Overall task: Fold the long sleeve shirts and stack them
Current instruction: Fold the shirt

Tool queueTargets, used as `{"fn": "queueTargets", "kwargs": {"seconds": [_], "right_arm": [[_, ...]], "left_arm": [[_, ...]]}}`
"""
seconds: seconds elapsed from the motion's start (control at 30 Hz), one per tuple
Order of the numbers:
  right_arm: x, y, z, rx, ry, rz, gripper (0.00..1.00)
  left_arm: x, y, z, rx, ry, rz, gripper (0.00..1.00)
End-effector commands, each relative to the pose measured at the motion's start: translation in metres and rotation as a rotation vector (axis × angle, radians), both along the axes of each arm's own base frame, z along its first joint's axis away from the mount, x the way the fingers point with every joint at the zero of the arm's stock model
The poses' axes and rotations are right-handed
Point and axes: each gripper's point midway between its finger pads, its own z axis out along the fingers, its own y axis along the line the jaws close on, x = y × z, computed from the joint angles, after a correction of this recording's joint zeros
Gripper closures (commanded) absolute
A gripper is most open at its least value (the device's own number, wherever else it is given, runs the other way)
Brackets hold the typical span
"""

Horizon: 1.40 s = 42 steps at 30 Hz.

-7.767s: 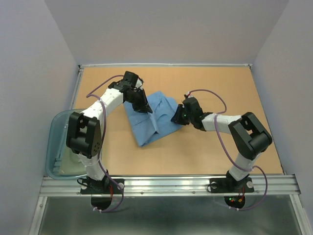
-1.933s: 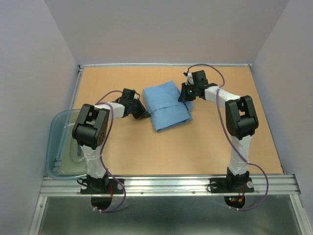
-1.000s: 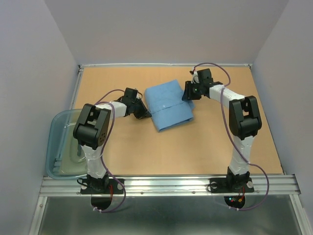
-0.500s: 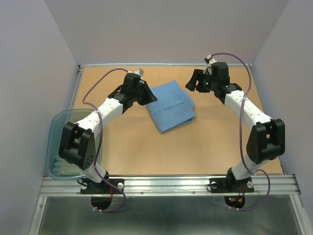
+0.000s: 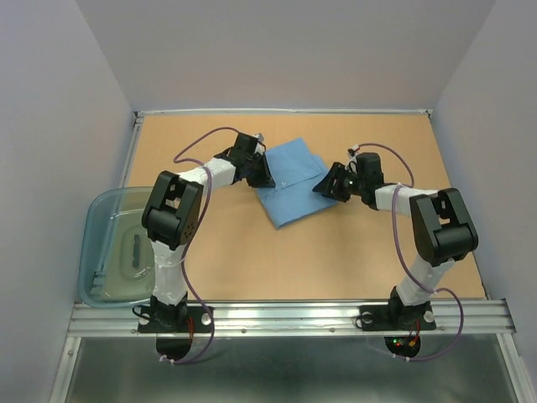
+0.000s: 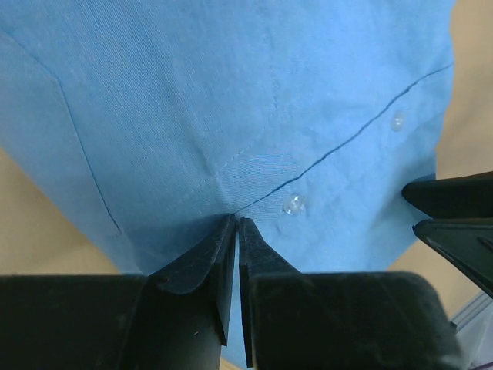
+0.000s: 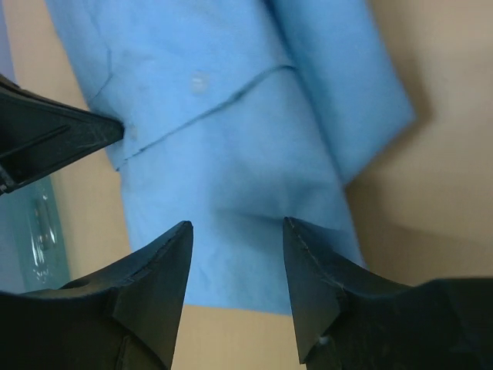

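Note:
The long sleeve shirt (image 5: 294, 180), light blue, lies folded into a small packet at the middle of the table. My left gripper (image 5: 262, 172) is at its left edge. In the left wrist view its jaws (image 6: 236, 221) are pinched together on the cloth (image 6: 231, 100) beside a button, and creases run out from the tips. My right gripper (image 5: 325, 185) is at the packet's right edge. In the right wrist view it (image 7: 237, 225) stands open just over the shirt (image 7: 231, 154), with nothing between its fingers.
A clear bluish tub (image 5: 94, 252) sits at the table's left near edge with something pale inside. Brown tabletop (image 5: 377, 252) surrounds the shirt, and walls close in the back and both sides.
Both arms have moved a little at the shirt's left and right edges. The right gripper has opened. The packet has turned slightly.

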Motion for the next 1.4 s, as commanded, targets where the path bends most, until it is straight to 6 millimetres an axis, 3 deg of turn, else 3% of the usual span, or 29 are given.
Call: {"fn": "queueTargets", "kwargs": {"seconds": [0.0,0.1,0.2,0.37,0.4,0.5,0.6,0.63,0.7,0.73,0.83,0.93,1.07,1.2,1.23,1.27,1.3,1.33,1.37], "right_arm": [[0.016,-0.024,-0.006,0.083,-0.053,-0.077,0.45],[0.019,-0.043,-0.022,0.069,-0.03,-0.103,0.46],[0.028,-0.058,-0.019,0.078,-0.047,-0.114,0.46],[0.036,-0.052,0.037,0.088,-0.145,-0.066,0.5],[0.034,-0.047,0.05,0.097,-0.166,-0.055,0.5],[0.022,-0.028,0.08,0.135,-0.2,-0.021,0.5],[0.0,0.013,0.085,0.17,-0.177,0.057,0.51],[-0.013,0.036,0.085,0.175,-0.17,0.088,0.51],[-0.032,0.069,0.077,0.191,-0.146,0.145,0.51],[-0.034,0.08,0.079,0.219,-0.161,0.163,0.51],[-0.047,0.103,0.056,0.275,-0.078,0.199,0.51],[-0.048,0.102,0.022,0.251,-0.025,0.188,0.52],[-0.053,0.1,-0.007,0.221,0.031,0.194,0.53],[-0.056,0.076,-0.038,0.165,0.114,0.135,0.54],[-0.05,0.059,-0.044,0.149,0.131,0.091,0.54],[-0.05,0.047,-0.052,0.107,0.152,0.069,0.54],[-0.047,0.036,-0.053,0.082,0.151,0.051,0.54],[-0.039,0.015,-0.054,0.031,0.139,0.013,0.54],[-0.033,0.004,-0.051,0.011,0.128,-0.008,0.55]], "left_arm": [[0.025,-0.014,0.02,-0.033,-0.103,-0.05,0.81],[0.021,-0.017,0.006,-0.048,-0.065,-0.062,0.82],[0.017,-0.018,0.018,-0.072,-0.083,-0.07,0.82],[0.028,-0.009,0.062,-0.052,-0.196,-0.047,0.82],[0.036,-0.004,0.075,-0.045,-0.232,-0.033,0.82],[0.055,0.015,0.081,-0.021,-0.253,0.01,0.82],[0.064,0.027,0.059,-0.021,-0.198,0.032,0.82],[0.069,0.034,0.047,-0.014,-0.175,0.047,0.82],[0.072,0.038,0.029,-0.002,-0.142,0.054,0.82],[0.073,0.04,0.024,0.0,-0.129,0.057,0.82],[0.069,0.041,0.005,-0.008,-0.079,0.06,0.82],[0.058,0.043,-0.009,-0.012,-0.032,0.078,0.82],[0.039,0.052,-0.028,-0.017,0.03,0.118,0.82],[0.011,0.056,-0.045,-0.039,0.111,0.151,0.83],[-0.008,0.06,-0.053,-0.04,0.153,0.159,0.83],[-0.013,0.058,-0.05,-0.075,0.154,0.173,0.83],[-0.022,0.059,-0.051,-0.086,0.164,0.179,0.83],[-0.047,0.061,-0.056,-0.096,0.198,0.172,0.83],[-0.055,0.058,-0.055,-0.115,0.189,0.168,0.83]]}}
